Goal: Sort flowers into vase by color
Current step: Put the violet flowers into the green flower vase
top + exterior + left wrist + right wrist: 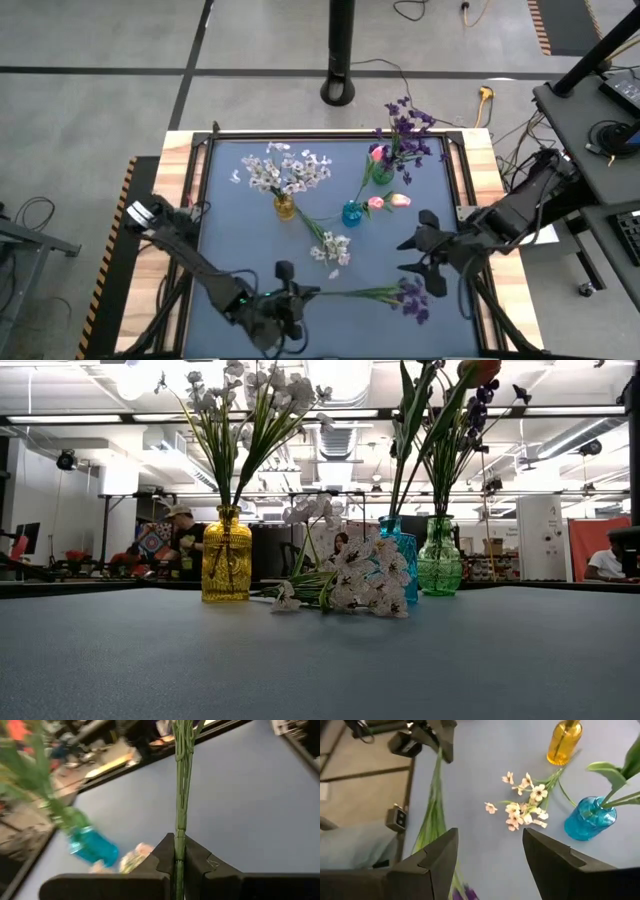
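A dark purple flower point(412, 297) with a long green stem point(350, 293) stretches along the table's near edge. My left gripper point(296, 292) is shut on the stem's bare end. My right gripper point(414, 255) hovers open just beyond the blossom, with nothing between its fingers point(440, 860). A white spray point(331, 247) lies loose on the blue mat. Three vases stand further back. The yellow vase point(285, 207) holds white flowers, the blue vase point(352, 213) holds pink tulips, and the green vase point(382, 173) holds purple flowers. My left gripper pinches the purple flower's stem bundle point(179, 851) between its two fingertips, near the end away from the blossom. The fingers come from the table's left, nearly level. The stem runs straight on ahead of them toward the right. Whether the blossom rests on the mat cannot be told.
A raised black frame point(452, 170) borders the mat point(240, 240). Bare mat lies left of the yellow vase and along the near left. People sit in the room behind the table point(180, 525).
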Controlling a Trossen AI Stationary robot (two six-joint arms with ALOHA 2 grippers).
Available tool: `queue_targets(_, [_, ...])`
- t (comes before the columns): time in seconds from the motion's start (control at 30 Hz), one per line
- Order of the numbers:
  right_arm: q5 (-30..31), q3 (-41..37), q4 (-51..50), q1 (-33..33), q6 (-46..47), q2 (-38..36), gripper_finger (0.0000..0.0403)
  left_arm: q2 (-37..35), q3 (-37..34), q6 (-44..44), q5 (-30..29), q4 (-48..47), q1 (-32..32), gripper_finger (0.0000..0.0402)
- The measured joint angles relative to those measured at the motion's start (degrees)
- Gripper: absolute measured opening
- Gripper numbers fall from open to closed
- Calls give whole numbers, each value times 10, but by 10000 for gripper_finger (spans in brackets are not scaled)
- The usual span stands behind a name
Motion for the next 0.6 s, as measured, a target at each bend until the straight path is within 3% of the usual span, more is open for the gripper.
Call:
queue_targets(0.27, [2, 0, 1, 37, 33, -33, 215, -51, 0, -153, -147, -158, -62, 0])
queue_targets(0.6, [19, -2, -11, 101, 45, -22, 215, -68, 13, -122, -278, -164, -138, 0])
